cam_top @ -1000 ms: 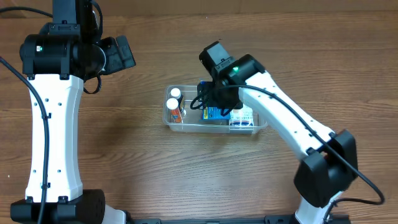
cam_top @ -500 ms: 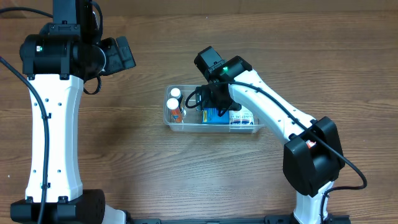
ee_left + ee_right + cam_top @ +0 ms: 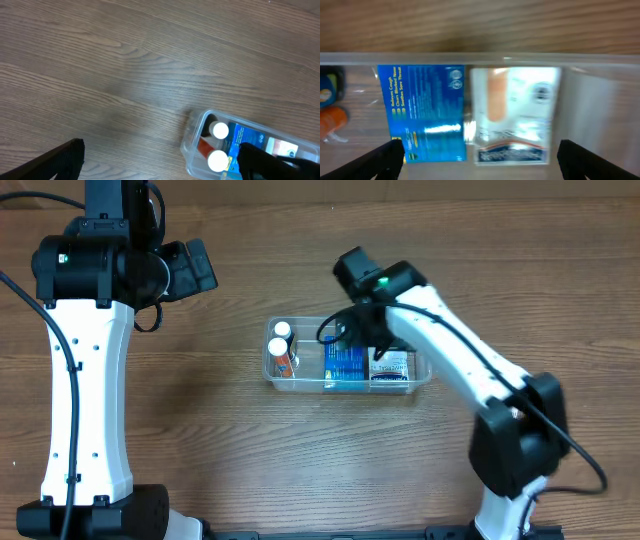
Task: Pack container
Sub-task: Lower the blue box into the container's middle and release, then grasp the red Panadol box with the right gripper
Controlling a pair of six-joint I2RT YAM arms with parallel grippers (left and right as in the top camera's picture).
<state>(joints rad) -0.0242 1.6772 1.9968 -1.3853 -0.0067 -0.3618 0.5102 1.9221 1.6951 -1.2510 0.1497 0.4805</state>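
Observation:
The clear plastic container (image 3: 272,376) sits at the table's middle. It holds two white-capped bottles (image 3: 280,340), a blue box (image 3: 345,366) and a white box (image 3: 390,368). My right gripper (image 3: 372,338) hangs open and empty just above the container's back rim. In the right wrist view the blue box (image 3: 425,114) and white box (image 3: 512,114) lie side by side between the open fingers (image 3: 480,160). My left gripper (image 3: 200,265) is open and empty at the far left. Its wrist view shows the container's left end (image 3: 192,150) with the bottles (image 3: 219,131).
Bare wooden table (image 3: 200,440) lies on all sides of the container. The left arm's white body (image 3: 85,380) stands along the left side. The right arm (image 3: 470,370) reaches in from the lower right.
My right gripper has opened wider and moved right. The blue box now is easier to see in the container. The left arm has not moved.

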